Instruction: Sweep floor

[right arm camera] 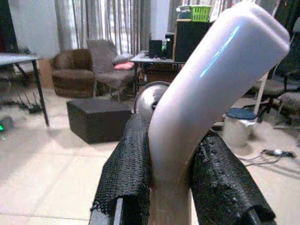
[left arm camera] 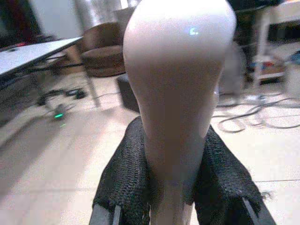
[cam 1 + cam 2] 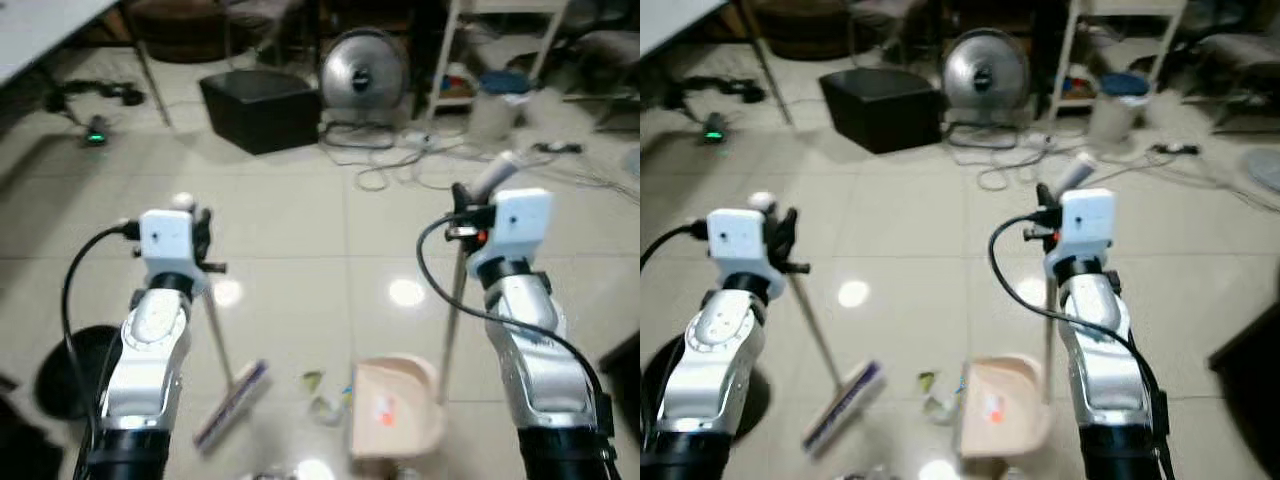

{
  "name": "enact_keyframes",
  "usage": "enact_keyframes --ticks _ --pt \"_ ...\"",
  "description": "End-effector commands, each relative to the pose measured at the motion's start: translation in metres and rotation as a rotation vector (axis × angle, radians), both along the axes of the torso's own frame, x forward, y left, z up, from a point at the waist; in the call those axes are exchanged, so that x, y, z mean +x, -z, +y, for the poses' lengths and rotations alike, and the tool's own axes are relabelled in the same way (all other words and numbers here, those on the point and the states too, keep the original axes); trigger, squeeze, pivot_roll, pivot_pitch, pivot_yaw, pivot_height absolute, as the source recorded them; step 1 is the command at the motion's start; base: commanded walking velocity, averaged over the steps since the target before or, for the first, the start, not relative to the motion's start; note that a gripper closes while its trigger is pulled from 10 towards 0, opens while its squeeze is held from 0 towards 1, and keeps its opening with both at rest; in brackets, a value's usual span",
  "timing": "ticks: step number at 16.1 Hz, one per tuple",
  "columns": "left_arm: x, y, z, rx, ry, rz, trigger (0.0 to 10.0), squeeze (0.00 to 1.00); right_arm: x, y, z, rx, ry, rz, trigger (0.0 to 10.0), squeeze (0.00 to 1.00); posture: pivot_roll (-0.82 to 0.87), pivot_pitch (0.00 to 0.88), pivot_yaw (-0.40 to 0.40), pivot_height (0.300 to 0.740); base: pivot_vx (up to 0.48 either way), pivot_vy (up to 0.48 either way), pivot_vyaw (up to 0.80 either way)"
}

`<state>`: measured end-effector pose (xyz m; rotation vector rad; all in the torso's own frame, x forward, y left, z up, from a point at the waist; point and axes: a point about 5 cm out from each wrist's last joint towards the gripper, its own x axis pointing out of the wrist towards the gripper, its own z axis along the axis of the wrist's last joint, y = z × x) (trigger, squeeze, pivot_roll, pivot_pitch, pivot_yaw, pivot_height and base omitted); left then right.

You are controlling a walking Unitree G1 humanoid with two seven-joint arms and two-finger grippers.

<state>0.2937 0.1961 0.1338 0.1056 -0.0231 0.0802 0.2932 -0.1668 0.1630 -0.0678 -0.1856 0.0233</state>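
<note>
My left gripper (image 3: 197, 232) clamps the broom handle (image 2: 178, 93), its brush head (image 3: 232, 403) down on the tiled floor (image 3: 300, 250). My right gripper (image 3: 462, 205) grips the dustpan handle (image 1: 206, 93); the dustpan (image 3: 393, 405) sits just beside scraps of litter (image 3: 322, 395).

The head views are soft and slightly blurred throughout, lit from overhead so that white glare spots sit on the glossy tiled floor (image 3: 300, 200), one just beside the dustpan (image 3: 392, 410), while the far corners beyond the fan (image 3: 363, 68) fall into dim shade. A dark round bin stands on the floor next to the left arm, and the debris (image 3: 320, 395) near the dustpan is too smeared to make out. In the wrist views the broom handle (image 2: 180, 93) and dustpan handle (image 1: 206, 98) loom out of focus with thin light streaks, and the fingers (image 1: 126, 173) stay dark.
</note>
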Motion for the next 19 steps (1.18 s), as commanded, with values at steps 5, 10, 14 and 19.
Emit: enact_keyframes --ticks 5,10,14,19 --pt "0.013 0.008 0.002 -0.058 -0.066 -0.033 10.0 0.00 0.004 0.002 -0.004 -0.082 0.006 -0.101 10.0 0.00 0.04 0.167 0.058 0.740 0.000 0.000 0.00" --pt "0.016 0.010 0.009 -0.101 -0.108 -0.088 10.0 0.00 0.021 -0.001 0.006 -0.128 -0.038 -0.160 10.0 0.00 0.08 0.238 0.015 0.740 0.000 0.000 0.00" --pt "0.022 0.013 0.012 -0.106 -0.169 -0.107 10.0 0.00 0.033 0.009 0.018 -0.188 -0.083 -0.161 10.0 0.00 0.12 0.305 0.023 0.740 0.000 0.000 0.00" --pt "0.029 0.014 0.004 -0.087 -0.154 -0.135 10.0 0.00 0.035 0.025 0.046 -0.182 -0.116 -0.179 10.0 0.00 0.14 0.326 0.070 0.740 0.000 0.000 0.00"
